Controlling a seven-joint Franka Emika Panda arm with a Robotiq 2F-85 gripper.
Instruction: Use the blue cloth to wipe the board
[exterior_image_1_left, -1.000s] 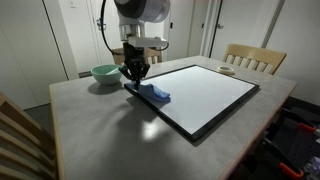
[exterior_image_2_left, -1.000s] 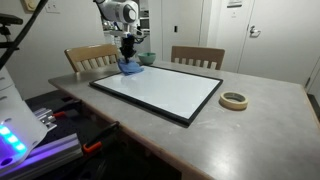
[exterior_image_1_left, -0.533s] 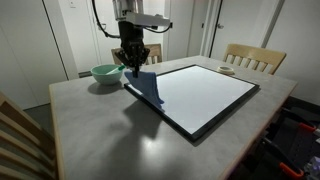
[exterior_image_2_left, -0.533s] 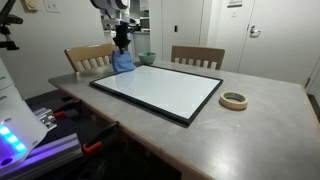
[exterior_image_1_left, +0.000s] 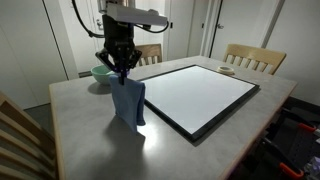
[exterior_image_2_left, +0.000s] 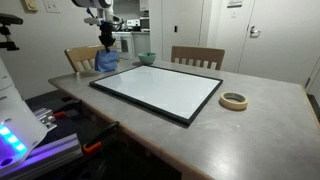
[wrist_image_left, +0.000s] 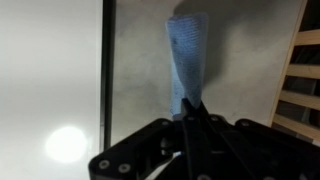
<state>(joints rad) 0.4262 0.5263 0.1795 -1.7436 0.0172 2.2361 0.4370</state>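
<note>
The blue cloth (exterior_image_1_left: 128, 104) hangs limp in the air from my gripper (exterior_image_1_left: 121, 74), which is shut on its top edge. It dangles over the grey tabletop, just off the near left corner of the board (exterior_image_1_left: 205, 92). In an exterior view the blue cloth (exterior_image_2_left: 106, 61) hangs under the gripper (exterior_image_2_left: 105, 45), beyond the far left corner of the board (exterior_image_2_left: 160, 90). In the wrist view the blue cloth (wrist_image_left: 187, 55) stretches away from the shut gripper (wrist_image_left: 189, 104), with the board (wrist_image_left: 50, 70) and its black frame at the left.
A pale green bowl (exterior_image_1_left: 104, 73) (exterior_image_2_left: 147, 58) stands on the grey table (exterior_image_1_left: 90, 130) behind the cloth. A roll of tape (exterior_image_2_left: 234, 100) lies on the table beside the board. Wooden chairs (exterior_image_1_left: 250, 58) (exterior_image_2_left: 196, 57) stand round the table.
My gripper has lifted the blue cloth off the board's corner and carried it sideways off the board; the cloth now hangs free above the tabletop instead of lying on the board.
</note>
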